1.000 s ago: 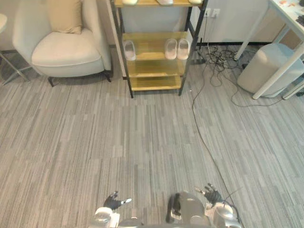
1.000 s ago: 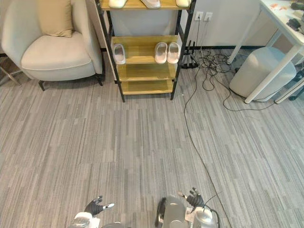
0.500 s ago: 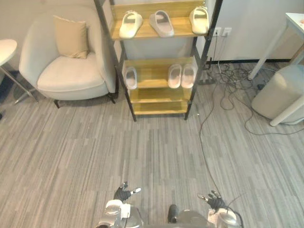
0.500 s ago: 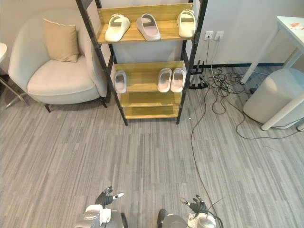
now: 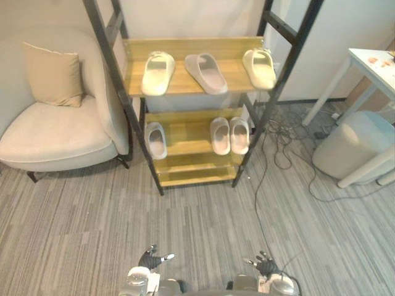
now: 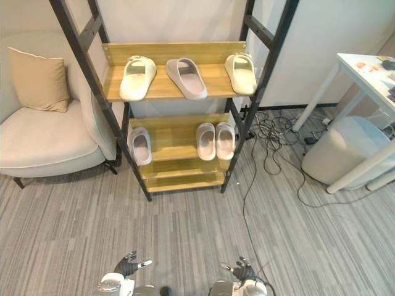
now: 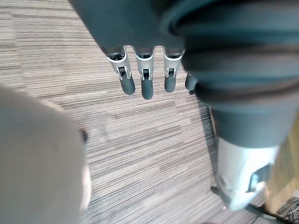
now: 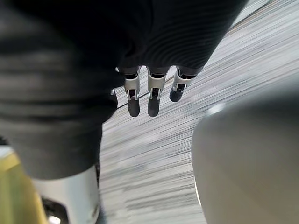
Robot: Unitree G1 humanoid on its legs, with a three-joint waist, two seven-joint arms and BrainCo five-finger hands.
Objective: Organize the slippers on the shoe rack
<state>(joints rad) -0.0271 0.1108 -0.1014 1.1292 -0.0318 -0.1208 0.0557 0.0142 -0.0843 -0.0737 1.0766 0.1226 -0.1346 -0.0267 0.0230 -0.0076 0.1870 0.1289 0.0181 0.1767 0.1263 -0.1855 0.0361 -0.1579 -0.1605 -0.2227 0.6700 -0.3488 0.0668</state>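
Hanging at 6 o'clock, left robot hand (image 5: 151,259) and right robot hand (image 5: 266,267) are empty, fingers straight. At 12 o'clock the shoe rack (image 5: 133,81) holds the slippers (image 5: 221,134); the askew grey slipper (image 5: 206,73) looks light and soft, probably best pinched across its middle.

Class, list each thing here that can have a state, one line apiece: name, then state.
Left hand: open, empty.
Right hand: open, empty.
Left cream slipper: flat, left end of the upper shelf.
Grey slipper: flat, skewed, mid upper shelf.
Right cream slipper: flat, upper shelf's right end.
Single white slipper: flat, left end of the middle shelf.
White pair: side by side, middle shelf's right.
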